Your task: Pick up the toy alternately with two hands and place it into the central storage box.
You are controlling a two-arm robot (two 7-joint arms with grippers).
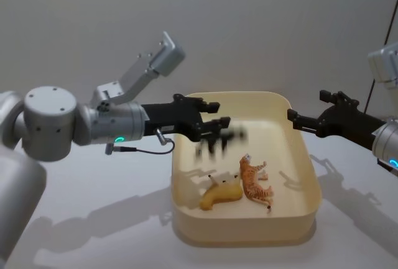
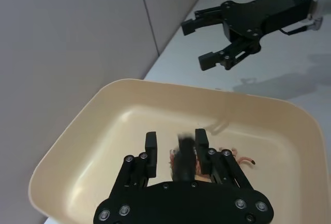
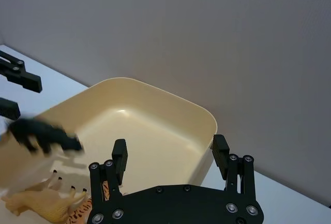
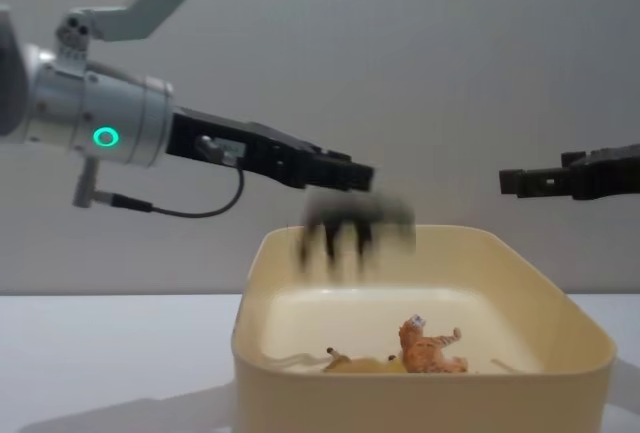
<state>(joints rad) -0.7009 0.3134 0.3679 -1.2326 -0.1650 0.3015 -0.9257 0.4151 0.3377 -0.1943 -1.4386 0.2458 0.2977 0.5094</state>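
Observation:
A black toy animal [image 1: 221, 140] shows as a blur in the air just below my left gripper [image 1: 217, 113], over the cream-yellow storage box [image 1: 242, 227]. The left gripper's fingers stand open and nothing is held between them. In the chest view the black toy [image 4: 355, 225] hangs at rim height, apart from the left gripper [image 4: 360, 175]. Beyond the box's right rim my right gripper [image 1: 306, 104] hovers open and empty. An orange tiger toy [image 1: 255, 185] and a yellow animal toy [image 1: 221, 196] lie on the box floor.
The box sits in the middle of a white table [image 1: 93, 219], with a grey wall close behind it. Bare table lies on both sides of the box. A thin black cable [image 1: 149, 151] loops under the left wrist.

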